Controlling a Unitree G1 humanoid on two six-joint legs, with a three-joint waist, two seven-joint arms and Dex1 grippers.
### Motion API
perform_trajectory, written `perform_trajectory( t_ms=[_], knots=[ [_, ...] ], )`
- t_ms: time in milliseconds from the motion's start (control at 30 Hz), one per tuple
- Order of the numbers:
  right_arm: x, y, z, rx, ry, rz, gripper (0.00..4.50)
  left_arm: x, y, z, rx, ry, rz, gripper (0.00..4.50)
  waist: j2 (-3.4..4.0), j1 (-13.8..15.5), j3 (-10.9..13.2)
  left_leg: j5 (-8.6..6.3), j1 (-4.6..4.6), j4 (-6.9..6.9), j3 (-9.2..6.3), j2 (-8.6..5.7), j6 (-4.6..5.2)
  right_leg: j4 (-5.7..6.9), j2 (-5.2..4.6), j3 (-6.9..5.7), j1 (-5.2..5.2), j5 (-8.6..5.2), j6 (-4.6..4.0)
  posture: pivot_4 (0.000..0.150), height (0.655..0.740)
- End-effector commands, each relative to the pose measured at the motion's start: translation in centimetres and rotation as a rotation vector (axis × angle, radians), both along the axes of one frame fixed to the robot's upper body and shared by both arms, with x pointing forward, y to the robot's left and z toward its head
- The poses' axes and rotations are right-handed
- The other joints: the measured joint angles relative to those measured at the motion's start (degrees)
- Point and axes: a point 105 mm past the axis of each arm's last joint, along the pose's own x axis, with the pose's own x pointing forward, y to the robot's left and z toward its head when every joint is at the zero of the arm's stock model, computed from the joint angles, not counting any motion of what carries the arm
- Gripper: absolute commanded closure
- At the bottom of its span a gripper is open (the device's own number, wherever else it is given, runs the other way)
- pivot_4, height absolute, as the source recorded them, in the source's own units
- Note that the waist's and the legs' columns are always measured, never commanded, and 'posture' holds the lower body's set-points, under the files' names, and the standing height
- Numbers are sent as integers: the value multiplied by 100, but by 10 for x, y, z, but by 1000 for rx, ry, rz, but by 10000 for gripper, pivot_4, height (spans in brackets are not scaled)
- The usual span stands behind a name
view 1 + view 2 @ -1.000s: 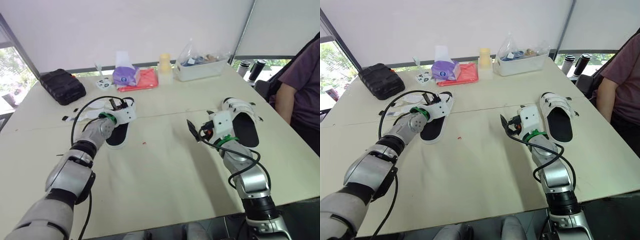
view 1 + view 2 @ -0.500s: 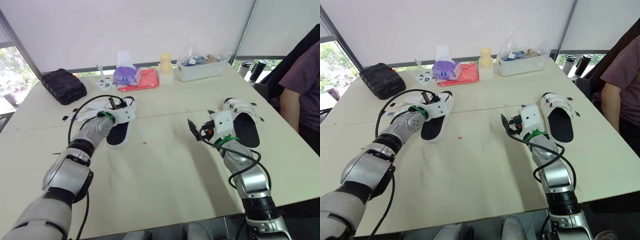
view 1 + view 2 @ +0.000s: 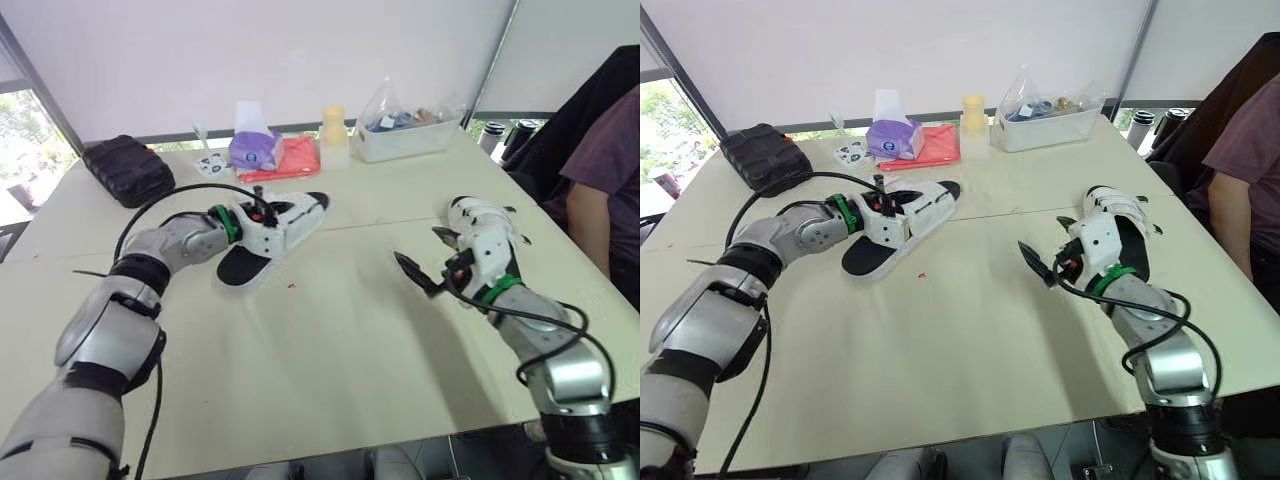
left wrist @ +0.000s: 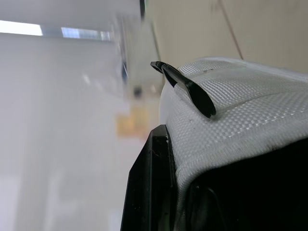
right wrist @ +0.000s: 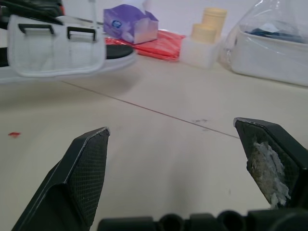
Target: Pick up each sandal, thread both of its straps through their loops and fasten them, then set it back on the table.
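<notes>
The left sandal (image 3: 283, 228), white straps on a black sole, lies aslant left of the table's middle with its toe pointing right and raised a little. My left gripper (image 3: 262, 214) is shut on its strap; in the left wrist view the white webbing (image 4: 231, 120) and a black loop (image 4: 185, 86) press against one finger (image 4: 149, 183). The right sandal (image 3: 493, 228) lies flat at the right, partly hidden behind my right wrist. My right gripper (image 3: 421, 252) hovers open just left of it, with nothing between its fingers (image 5: 89, 163).
Along the far edge stand a black case (image 3: 125, 170), a purple tissue pack (image 3: 256, 150), a red cloth (image 3: 290, 160), a yellow cup stack (image 3: 333, 135) and a white bin (image 3: 405, 135). A person (image 3: 605, 170) sits at the table's right side.
My left gripper has swung the left sandal round so its toe now points right. My right gripper has shifted right and slightly nearer, still open.
</notes>
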Motion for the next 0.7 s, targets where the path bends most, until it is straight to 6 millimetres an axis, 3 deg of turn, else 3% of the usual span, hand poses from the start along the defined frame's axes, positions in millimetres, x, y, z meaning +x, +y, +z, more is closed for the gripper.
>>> perform_trajectory(
  t_ms=[33,133,267,500,700],
  knots=[
    [-9,-2,14,-4,-22,38,0,-27,-18,0,125,-144,-239,44631,-5,-9,3,0,3,-1,3,1,0,0,1,1,0,0,1,1500,7400],
    [-12,-4,13,9,-2,42,0,-44,-23,-11,177,-202,-382,44631,-9,8,5,0,3,-1,11,3,0,0,3,4,-2,-1,1,1500,7400],
    [-21,-3,6,25,47,70,0,-61,-14,-31,233,-218,-518,44631,-13,29,8,0,2,3,15,3,0,0,2,5,-2,-1,1,1500,7400],
    [-29,-1,-2,29,89,87,0,-85,-17,-34,176,-246,-684,44631,-29,111,17,-1,2,9,16,5,2,1,0,5,-2,-1,3,1500,7400],
    [-33,5,-8,38,135,135,0,-94,-20,-38,108,-234,-717,44631,-33,145,19,-1,2,13,29,4,2,1,-3,5,-1,-1,3,1500,7400]
  ],
)
